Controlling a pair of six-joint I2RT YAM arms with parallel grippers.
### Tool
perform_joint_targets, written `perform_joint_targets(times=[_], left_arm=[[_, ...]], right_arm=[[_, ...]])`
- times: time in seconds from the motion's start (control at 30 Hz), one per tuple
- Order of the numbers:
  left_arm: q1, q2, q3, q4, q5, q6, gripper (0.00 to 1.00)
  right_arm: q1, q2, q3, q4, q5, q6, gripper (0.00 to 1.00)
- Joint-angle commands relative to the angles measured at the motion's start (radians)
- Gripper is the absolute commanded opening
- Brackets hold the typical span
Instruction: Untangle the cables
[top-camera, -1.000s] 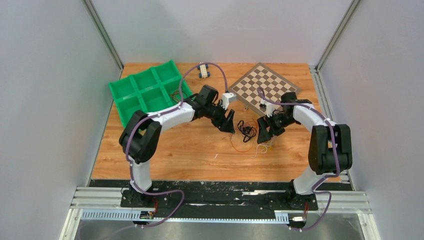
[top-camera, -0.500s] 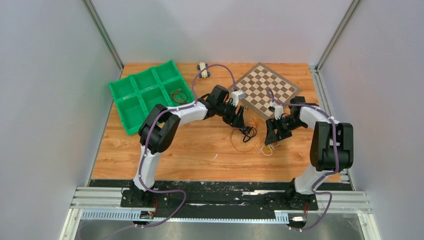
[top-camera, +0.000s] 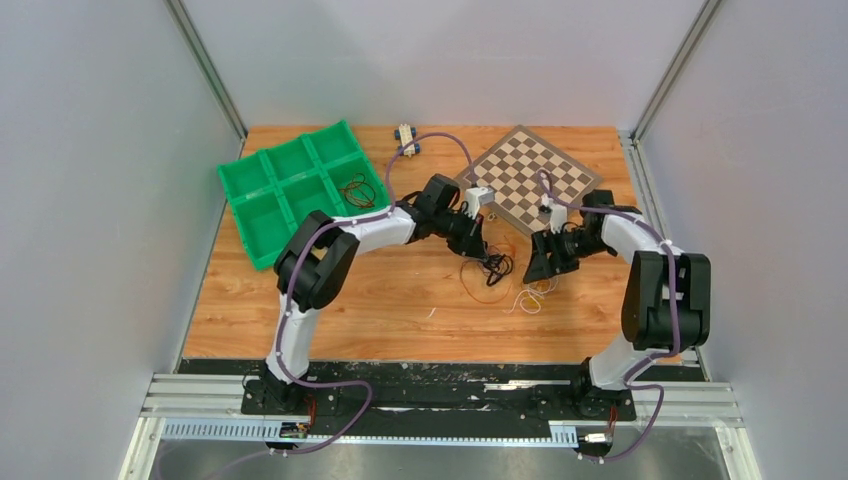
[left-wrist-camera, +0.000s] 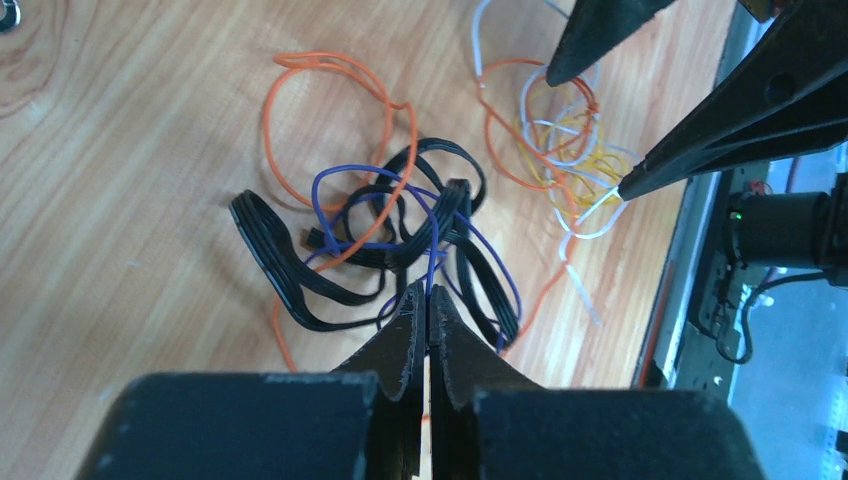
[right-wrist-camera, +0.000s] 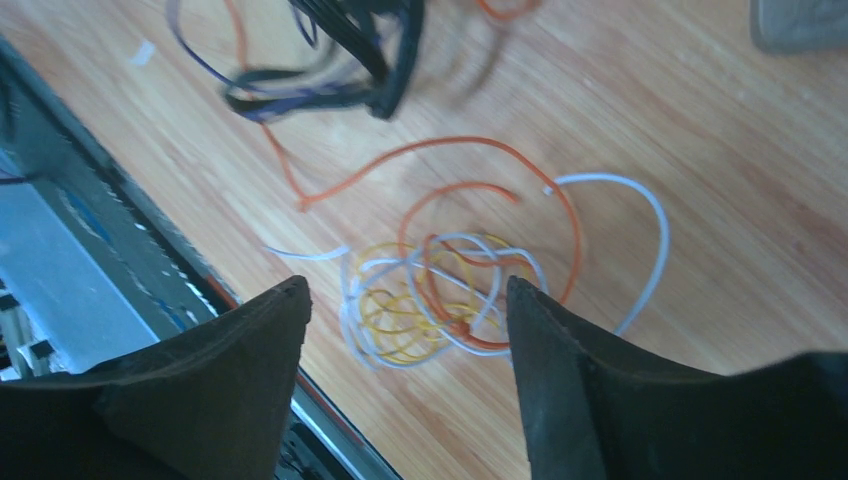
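- Left claw (left-wrist-camera: 427, 305) is pinched shut on the purple wire (left-wrist-camera: 318, 190) at its tips, with the black ribbon cable (left-wrist-camera: 262, 235) knotted just beyond.
- Right claw (right-wrist-camera: 407, 290) hangs open over the yellow-white wires (right-wrist-camera: 395, 325), not touching them.
- Both clumps are tangled, so most work remains.

Left gripper (left-wrist-camera: 428, 296), jaws together; right gripper (right-wrist-camera: 405, 290), apart.

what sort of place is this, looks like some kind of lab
Most likely a robotics lab test cell: a wooden table boxed in by plain grey panels, with practice props on it, namely a green compartment tray, a chessboard and tangled cables.
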Motion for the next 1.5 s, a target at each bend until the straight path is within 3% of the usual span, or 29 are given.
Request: perform_joint_targets(times=[0.0, 0.1, 0.33, 0.53, 0.8, 0.97, 1.07, 1.2, 1.33, 1.47], left_arm=[[-0.006, -0.237, -0.076, 0.08, 0.095, -0.016, 0.0], [-0.006, -0.302, -0.117, 0.085, 0.127, -0.051, 0.0], [-0.006, -0.345, -0.098, 0.086, 0.178, -0.134, 0.0], [-0.003, -0.408, -0.079, 0.078, 0.186, -0.149, 0.0], [0.054, -0.586, -0.024, -0.003, 0.19, -0.132, 0.0], [0.122, -0.714, 0.04, -0.12, 0.173, -0.042, 0.0], [0.165, -0.771, 0.121, -0.168, 0.151, -0.034, 0.0], [0.23, -0.797, 0.283, -0.281, 0.1, 0.036, 0.0], [0.275, -0.797, 0.427, -0.4, 0.066, 0.092, 0.0], [0.313, -0.781, 0.545, -0.495, 0.028, 0.148, 0.0]], right_arm=[[0.002, -0.111, 0.059, 0.074, -0.203, 0.079, 0.76], [0.016, -0.122, 0.059, 0.212, -0.281, 0.194, 0.83], [0.167, -0.06, -0.017, 0.535, -0.296, 0.408, 0.9], [0.275, 0.037, -0.079, 0.695, -0.189, 0.472, 0.85], [0.316, 0.149, -0.112, 0.674, -0.077, 0.448, 0.66], [0.316, 0.169, -0.104, 0.624, -0.028, 0.436, 0.42], [0.315, 0.19, -0.09, 0.583, -0.001, 0.416, 0.35], [0.314, 0.227, -0.047, 0.481, 0.008, 0.343, 0.39], [0.298, 0.209, -0.043, 0.421, -0.07, 0.283, 0.6], [0.299, 0.152, -0.06, 0.404, -0.093, 0.264, 0.58]])
